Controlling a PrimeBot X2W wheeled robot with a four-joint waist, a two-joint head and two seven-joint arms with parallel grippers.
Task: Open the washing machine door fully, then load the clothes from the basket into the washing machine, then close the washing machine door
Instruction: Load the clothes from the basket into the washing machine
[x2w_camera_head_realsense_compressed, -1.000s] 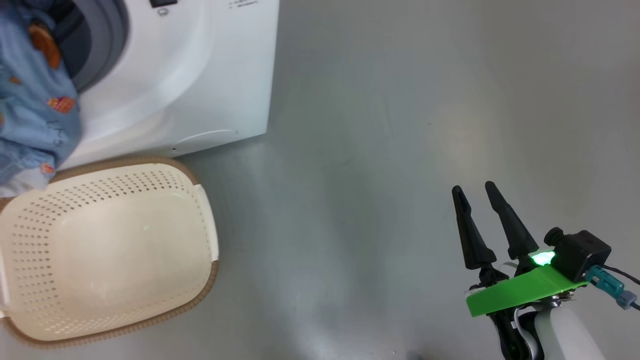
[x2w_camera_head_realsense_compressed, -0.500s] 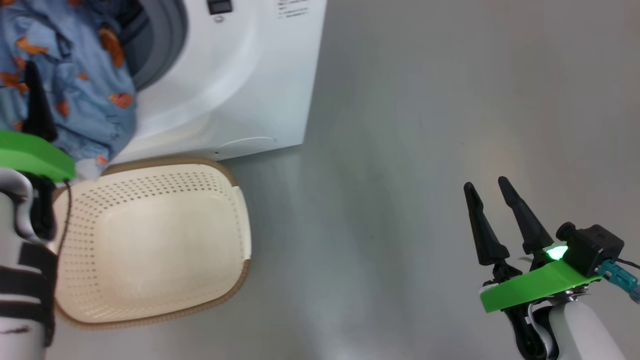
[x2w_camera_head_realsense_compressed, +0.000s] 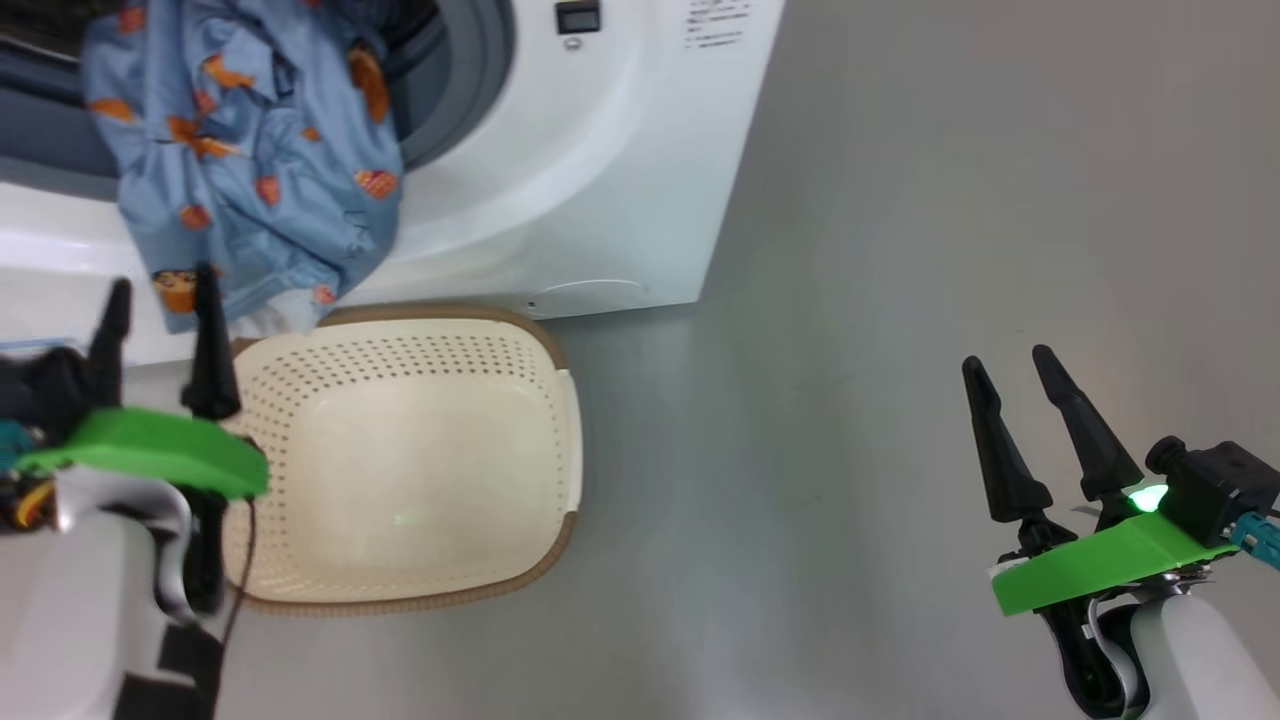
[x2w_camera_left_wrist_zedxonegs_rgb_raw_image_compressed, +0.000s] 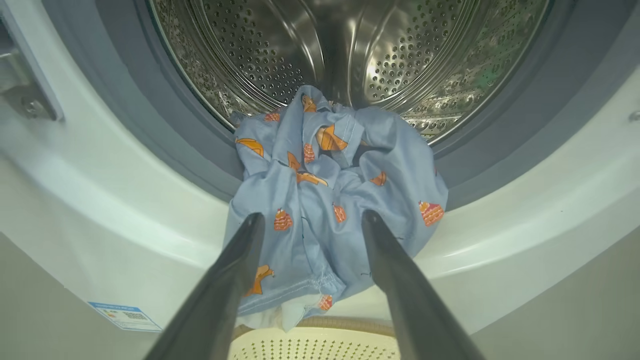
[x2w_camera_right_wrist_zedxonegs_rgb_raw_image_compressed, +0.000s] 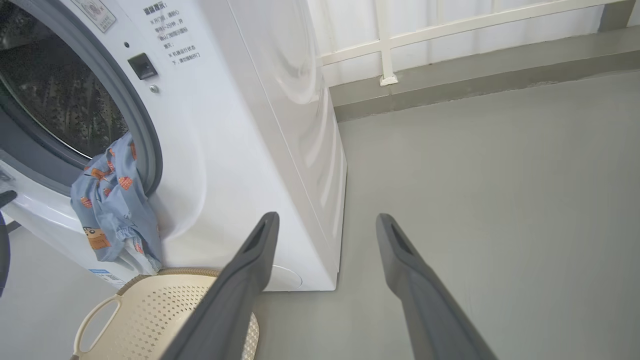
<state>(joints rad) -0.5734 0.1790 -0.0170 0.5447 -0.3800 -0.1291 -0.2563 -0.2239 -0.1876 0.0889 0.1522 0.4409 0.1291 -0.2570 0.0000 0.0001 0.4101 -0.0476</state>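
Hanging lengthwise from drum (x2w_camera_left_wrist_zedxonegs_rgb_raw_image_compressed: 240, 55) toward basket (x2w_camera_head_realsense_compressed: 420, 470): clothes (x2w_camera_head_realsense_compressed: 250, 180). Left pincer (x2w_camera_head_realsense_compressed: 163, 280), right pincer (x2w_camera_head_realsense_compressed: 1006, 356) released.

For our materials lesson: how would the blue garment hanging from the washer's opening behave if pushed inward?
Probably floppy: the blue garment drapes in folds over the gasket. Likely bunches rather than slides; its hanging hem may drop out.

— Where are the clothes (x2w_camera_head_realsense_compressed: 250, 170)?
— Upper left, blue with orange figures, draping out of the white washing machine (x2w_camera_head_realsense_compressed: 600, 180) over its grey gasket.
— The basket (x2w_camera_head_realsense_compressed: 400, 460)?
— Cream, perforated, upright just below them.
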